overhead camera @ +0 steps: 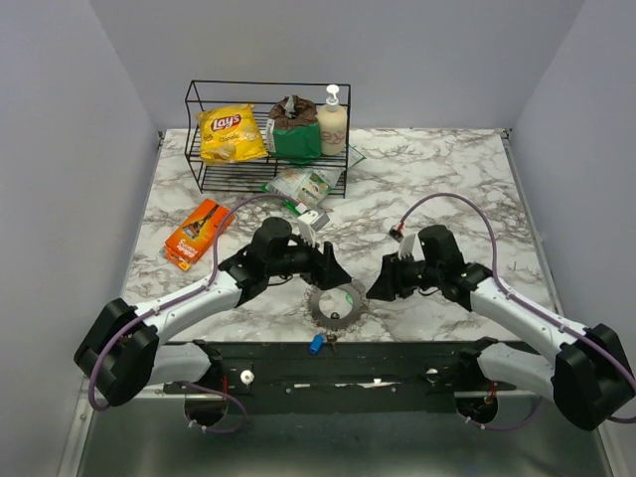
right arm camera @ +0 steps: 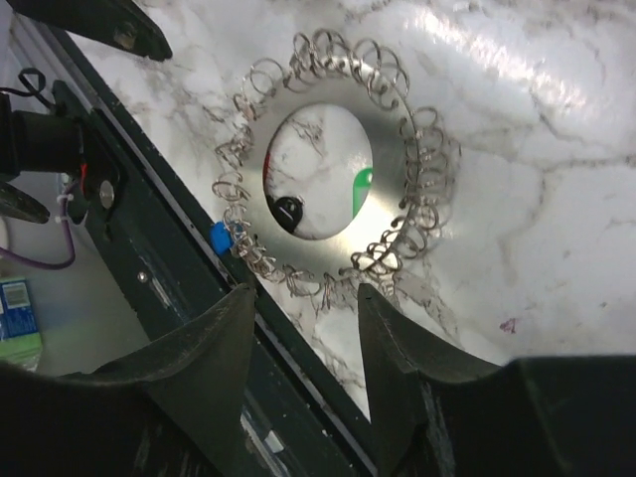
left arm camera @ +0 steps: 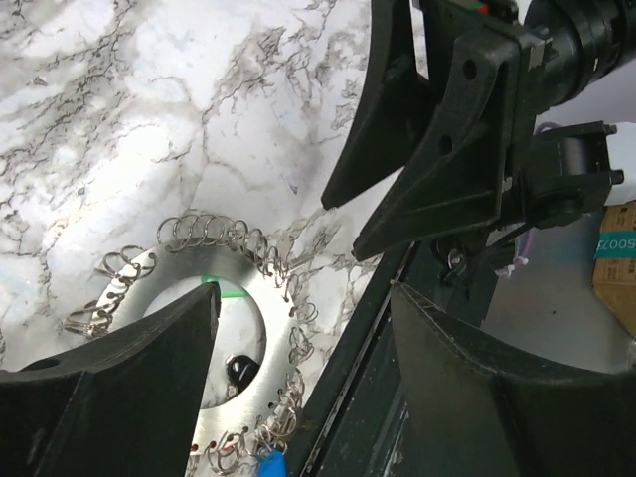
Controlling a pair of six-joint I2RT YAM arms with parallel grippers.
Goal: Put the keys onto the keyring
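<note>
The keyring (overhead camera: 333, 306) is a flat silvery ring plate with many small wire rings round its rim, lying at the table's near edge. It also shows in the left wrist view (left arm camera: 179, 260) and the right wrist view (right arm camera: 390, 159). A blue key (overhead camera: 316, 345) hangs at its near rim, over the black rail; it shows again in both wrist views (left arm camera: 270, 465) (right arm camera: 220, 238). A green key (right arm camera: 361, 189) and a dark head (right arm camera: 288, 212) show in the plate's hole. My left gripper (overhead camera: 336, 276) is open and empty just behind the plate. My right gripper (overhead camera: 380, 288) is open and empty at its right.
A wire rack (overhead camera: 229, 82) at the back holds a Lay's bag (overhead camera: 231, 134), a green packet (overhead camera: 296, 137) and a soap bottle (overhead camera: 332, 121). An orange packet (overhead camera: 196, 234) lies at the left, a green-white packet (overhead camera: 298, 187) before the rack. A black rail (overhead camera: 397, 360) runs along the near edge.
</note>
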